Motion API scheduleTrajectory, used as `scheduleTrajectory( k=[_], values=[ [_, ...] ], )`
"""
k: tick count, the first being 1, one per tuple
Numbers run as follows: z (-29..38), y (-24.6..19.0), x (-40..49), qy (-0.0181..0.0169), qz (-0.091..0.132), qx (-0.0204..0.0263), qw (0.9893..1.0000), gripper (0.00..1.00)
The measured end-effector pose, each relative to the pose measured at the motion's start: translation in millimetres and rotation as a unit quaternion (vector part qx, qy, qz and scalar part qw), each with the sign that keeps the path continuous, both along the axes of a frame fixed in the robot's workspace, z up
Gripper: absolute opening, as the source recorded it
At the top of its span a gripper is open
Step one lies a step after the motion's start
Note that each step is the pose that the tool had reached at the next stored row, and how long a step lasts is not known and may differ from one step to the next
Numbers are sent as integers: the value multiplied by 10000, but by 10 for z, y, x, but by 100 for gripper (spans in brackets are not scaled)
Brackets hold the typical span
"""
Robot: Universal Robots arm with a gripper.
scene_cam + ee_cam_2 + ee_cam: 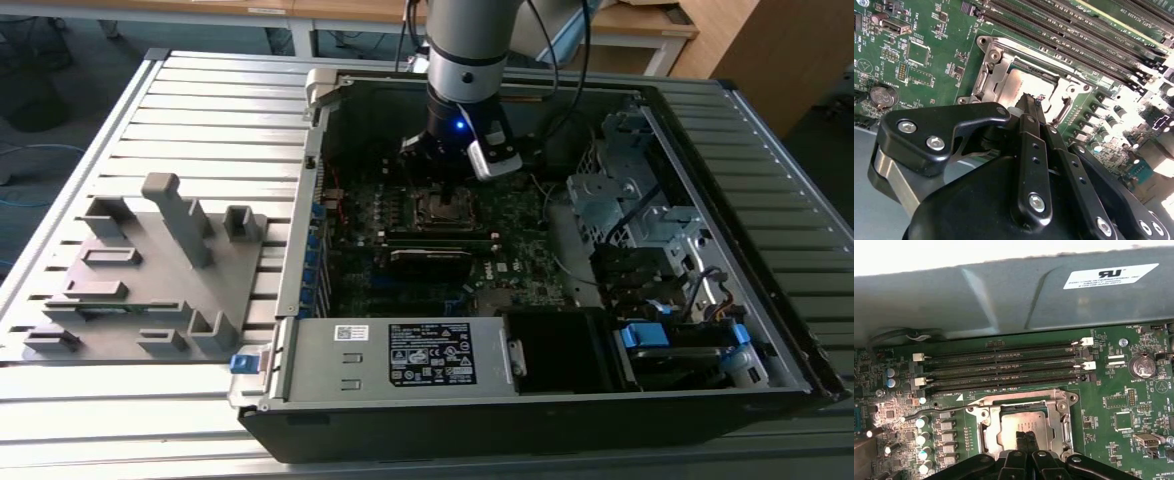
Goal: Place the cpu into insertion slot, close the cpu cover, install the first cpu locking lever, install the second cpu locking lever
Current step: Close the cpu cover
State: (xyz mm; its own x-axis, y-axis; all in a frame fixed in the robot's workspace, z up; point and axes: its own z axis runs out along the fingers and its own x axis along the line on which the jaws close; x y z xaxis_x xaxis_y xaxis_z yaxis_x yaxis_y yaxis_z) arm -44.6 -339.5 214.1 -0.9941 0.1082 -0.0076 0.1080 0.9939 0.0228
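Observation:
My gripper (1027,436) hangs low over the insertion slot (445,210) in the middle of the motherboard. Its two black fingers are pressed together, with their tips just above the near edge of the socket. The cpu (1024,421) lies flat in the slot, its dull silver top showing. Around it lies the cpu cover (1060,417), a silver frame that is down over the chip in both wrist views (996,75). A thin wire locking lever (934,411) sticks out sideways from the socket corner. Nothing sits between the fingers.
Long black memory slots (1004,365) run just past the socket, below the grey case wall (1004,295). A labelled power-supply box (400,355) sits at the case front, and a drive cage (627,200) on the exterior view's right. A grey fixture (147,270) stands outside the case.

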Motion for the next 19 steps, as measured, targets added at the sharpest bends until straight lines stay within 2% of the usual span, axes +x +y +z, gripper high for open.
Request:
scheduleTrajectory(
  k=[19],
  values=[
    [11,0,1,0,30,0,10000,10]
  ],
)
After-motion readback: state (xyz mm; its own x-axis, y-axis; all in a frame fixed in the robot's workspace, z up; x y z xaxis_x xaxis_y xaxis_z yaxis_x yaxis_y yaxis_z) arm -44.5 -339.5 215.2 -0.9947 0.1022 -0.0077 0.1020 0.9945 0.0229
